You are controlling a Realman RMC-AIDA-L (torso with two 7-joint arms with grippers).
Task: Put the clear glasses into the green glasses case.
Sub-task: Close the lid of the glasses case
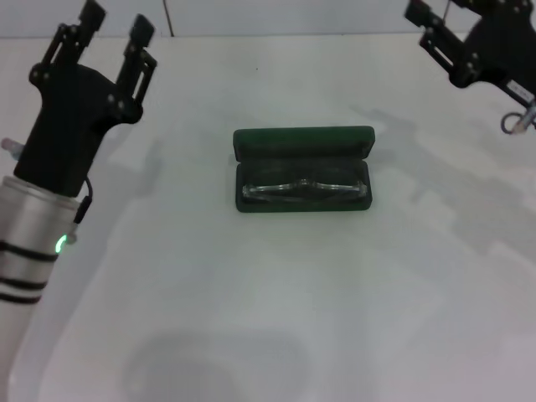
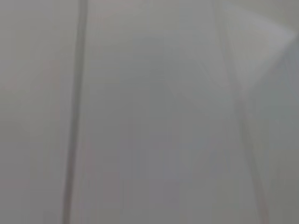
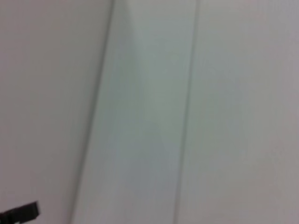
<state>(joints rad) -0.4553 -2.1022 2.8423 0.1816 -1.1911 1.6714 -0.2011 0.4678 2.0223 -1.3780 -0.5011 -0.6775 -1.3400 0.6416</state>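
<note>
And there they are, the clear glasses (image 1: 306, 188), lying inside the green glasses case (image 1: 303, 170), nestled lengthways in the lower tray with the lens front facing the near wall and the bridge showing at the middle; the case sits open at the centre of the white table (image 1: 276, 301), its lid (image 1: 303, 142) tipped back on the far side, standing up behind the tray; the glasses fill the tray almost from end to end, and nothing is touching them. Out to the left, well apart from the case, the left gripper (image 1: 115, 32) hangs above the table's far left part, its two black fingers (image 1: 138, 35) pointing away from the robot and spread apart with bare gap between them, nothing held; below it the black wrist runs into a silver forearm with a small green light (image 1: 60, 245) glowing on it. Over on the far right, the right gripper (image 1: 419, 18) sits at the top corner of the head view, well apart from the case as well, only partly in frame; whether its fingers are parted or closed, cannot tell from here. The left wrist view offers only blurred pale surface; the right wrist view the same, with a small dark tip (image 3: 21, 212) at one corner.
</note>
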